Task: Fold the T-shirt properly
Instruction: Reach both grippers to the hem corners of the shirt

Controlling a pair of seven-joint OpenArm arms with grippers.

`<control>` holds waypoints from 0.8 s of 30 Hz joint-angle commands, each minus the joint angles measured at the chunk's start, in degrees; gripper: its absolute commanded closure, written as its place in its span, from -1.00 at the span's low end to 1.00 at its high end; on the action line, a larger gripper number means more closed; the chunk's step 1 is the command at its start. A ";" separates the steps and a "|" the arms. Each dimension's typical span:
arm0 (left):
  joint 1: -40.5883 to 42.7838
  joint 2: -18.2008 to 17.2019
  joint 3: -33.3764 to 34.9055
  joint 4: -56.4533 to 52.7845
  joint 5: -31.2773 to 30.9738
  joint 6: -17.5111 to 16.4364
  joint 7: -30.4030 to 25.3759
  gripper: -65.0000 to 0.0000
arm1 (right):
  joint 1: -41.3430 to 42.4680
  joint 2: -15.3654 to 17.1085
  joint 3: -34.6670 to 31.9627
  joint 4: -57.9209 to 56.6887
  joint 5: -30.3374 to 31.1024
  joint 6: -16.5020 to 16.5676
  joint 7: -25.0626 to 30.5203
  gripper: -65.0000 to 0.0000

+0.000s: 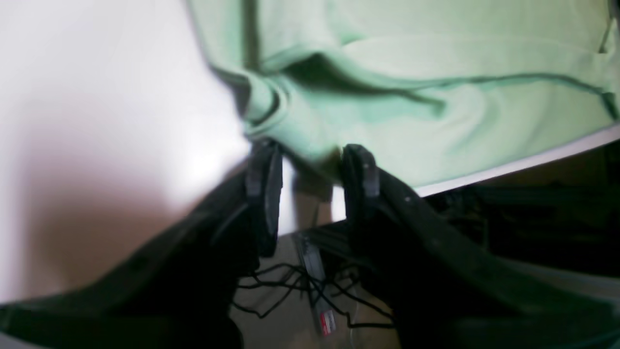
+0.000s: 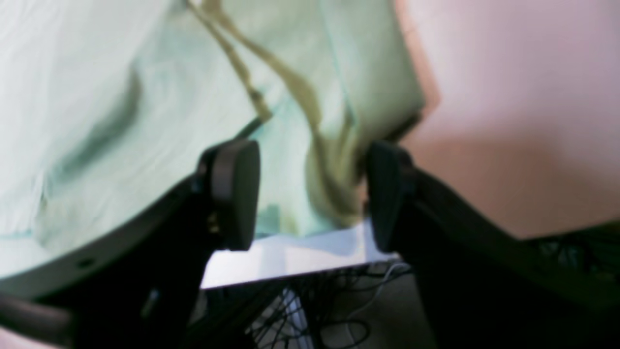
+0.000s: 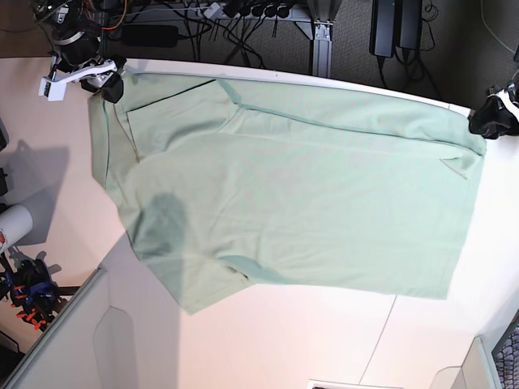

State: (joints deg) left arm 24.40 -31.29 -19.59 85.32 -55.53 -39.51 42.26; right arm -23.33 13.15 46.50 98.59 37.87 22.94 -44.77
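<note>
"Cloth first: what is on the table?"

"A pale mint-green T-shirt (image 3: 300,194), thin and soft, spread broad across the smooth white table (image 3: 324,340). Its far edge runs along the table's far side in a long folded band, with narrow wedge-shaped creases."

"And the near edge?"

"Uneven. One rounded flap juts out at the robot's right, with a small pucker beside it; the part at the robot's left ends in a straighter corner."

"How does the left gripper (image 1: 312,165) stand?"

"Open, its dark, blunt fingertips well parted at the shirt's far corner. A rolled, tube-like fold of fabric reaches the space between them. I can't tell whether one tip touches it, but nothing is clamped."

"The right gripper (image 2: 312,194)?"

"Open too, and wide. Between its rounded black tips lies a bunched ridge of cloth at the other far corner, ungripped."

"Anything beyond the table?"

"Thin black cables (image 3: 243,36), looping and tangled, around a straight, pale metal post (image 3: 322,49)."
</note>
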 commanded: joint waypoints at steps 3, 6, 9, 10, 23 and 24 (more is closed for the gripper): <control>-0.24 -2.80 -4.96 1.36 -2.54 -0.49 -0.83 0.24 | 0.00 1.38 3.80 1.73 1.38 0.37 1.25 -0.08; -0.28 -4.79 -8.31 2.25 -3.54 -0.49 -0.92 0.24 | 1.05 2.78 5.38 2.49 1.75 0.39 1.31 -0.08; -1.25 -6.14 -9.64 3.30 -3.41 -0.49 -2.45 0.24 | 4.11 5.35 5.38 2.45 1.73 0.37 1.75 -0.08; -1.86 -6.43 -9.62 3.41 -3.37 -0.49 -2.82 0.24 | 5.90 6.19 5.29 2.40 1.64 0.37 1.75 -0.08; -9.27 -8.76 -2.60 3.50 -1.27 -0.49 -3.04 0.24 | 41.38 11.74 -12.63 -30.88 -10.08 0.39 10.82 -0.08; -9.25 -8.72 -1.90 3.50 -0.68 -0.49 -3.06 0.24 | 44.19 11.76 -14.01 -35.23 -11.67 0.39 12.33 -0.08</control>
State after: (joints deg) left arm 15.55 -38.74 -21.02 88.01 -55.31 -39.44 40.27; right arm 19.90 23.53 32.12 62.00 25.76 23.73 -33.54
